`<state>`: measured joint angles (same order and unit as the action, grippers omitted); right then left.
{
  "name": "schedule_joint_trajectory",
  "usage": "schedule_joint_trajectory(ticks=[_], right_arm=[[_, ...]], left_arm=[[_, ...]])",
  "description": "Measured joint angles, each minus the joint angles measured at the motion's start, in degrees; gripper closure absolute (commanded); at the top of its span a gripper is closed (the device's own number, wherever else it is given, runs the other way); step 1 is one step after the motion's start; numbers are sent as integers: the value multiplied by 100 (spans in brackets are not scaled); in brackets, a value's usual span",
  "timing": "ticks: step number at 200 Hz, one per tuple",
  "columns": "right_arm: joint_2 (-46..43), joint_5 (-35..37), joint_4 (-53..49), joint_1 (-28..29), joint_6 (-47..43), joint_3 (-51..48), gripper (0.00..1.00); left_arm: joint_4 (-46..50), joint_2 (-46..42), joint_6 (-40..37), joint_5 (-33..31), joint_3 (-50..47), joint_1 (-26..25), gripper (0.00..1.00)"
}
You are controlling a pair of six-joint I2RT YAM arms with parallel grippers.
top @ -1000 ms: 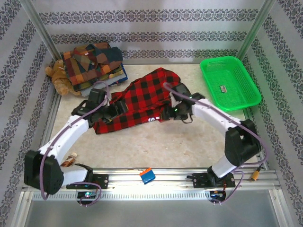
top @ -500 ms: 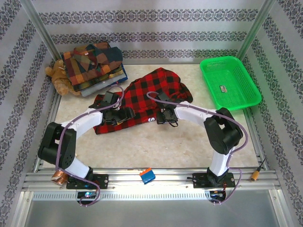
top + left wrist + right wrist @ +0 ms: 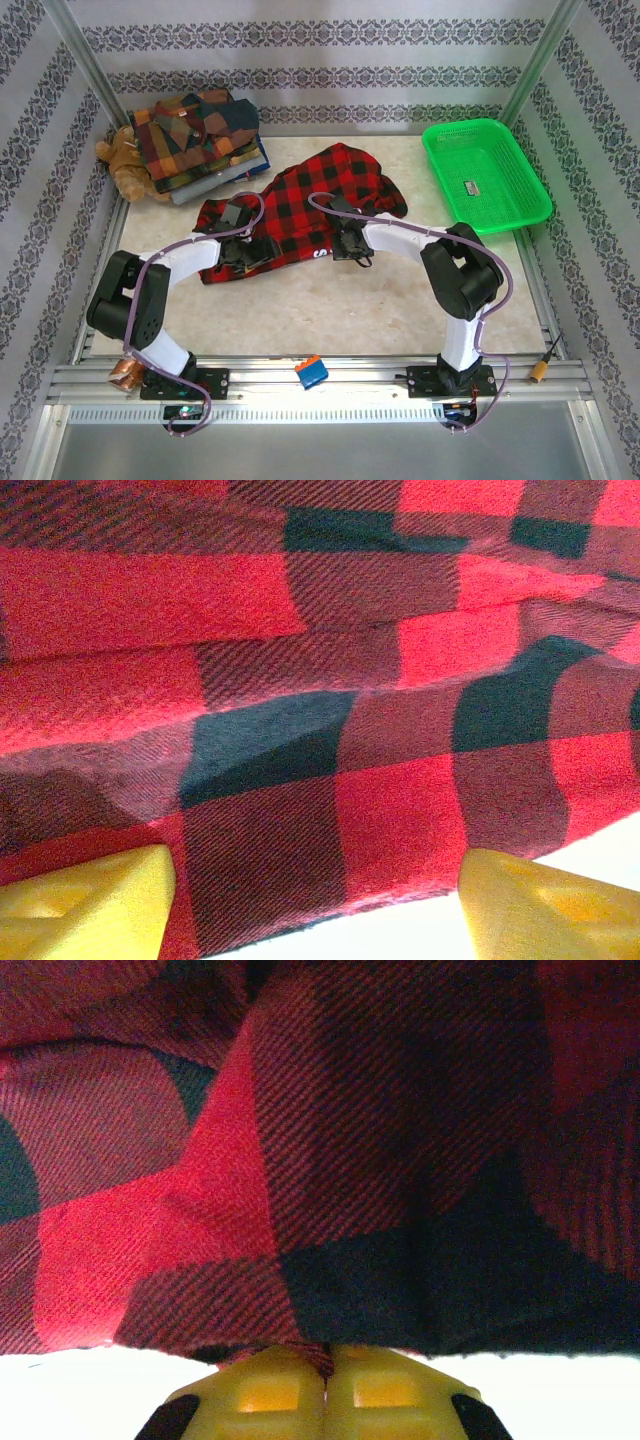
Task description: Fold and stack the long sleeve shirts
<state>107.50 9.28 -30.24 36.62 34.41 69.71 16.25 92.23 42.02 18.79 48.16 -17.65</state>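
A red-and-black check long sleeve shirt (image 3: 320,200) lies crumpled across the middle of the table, with white lettering at its near edge. My left gripper (image 3: 245,250) is low at the shirt's near-left hem; in the left wrist view its yellow fingers (image 3: 85,905) stand wide apart, open, with the hem (image 3: 330,880) between them. At the near-middle hem is my right gripper (image 3: 345,245). In the right wrist view its pads (image 3: 270,1390) are pressed together, shut on a fold of the shirt's hem (image 3: 330,1355). Folded patchwork plaid shirts (image 3: 200,135) are stacked at the back left.
A brown teddy bear (image 3: 122,160) leans beside the folded stack at the back left. A green plastic basket (image 3: 485,175) stands at the back right. A small blue-and-orange block (image 3: 311,372) rests on the front rail. Bare tabletop (image 3: 330,300) lies in front of the shirt.
Both arms have dropped low and reached to the shirt's near edge. The right gripper has closed on the hem. The left gripper stays open at the hem.
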Motion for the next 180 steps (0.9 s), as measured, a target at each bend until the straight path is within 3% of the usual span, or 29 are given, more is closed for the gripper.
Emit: schedule_joint_trajectory(ticks=[76, 180], right_arm=[[-1010, -94, -389, -50, -140, -179, 100], [-2693, -1434, -1600, -354, -334, -337, 100]], left_arm=[[-59, 208, 177, -208, 146, 96, 30], [-42, 413, 236, -579, 385, 164, 29]])
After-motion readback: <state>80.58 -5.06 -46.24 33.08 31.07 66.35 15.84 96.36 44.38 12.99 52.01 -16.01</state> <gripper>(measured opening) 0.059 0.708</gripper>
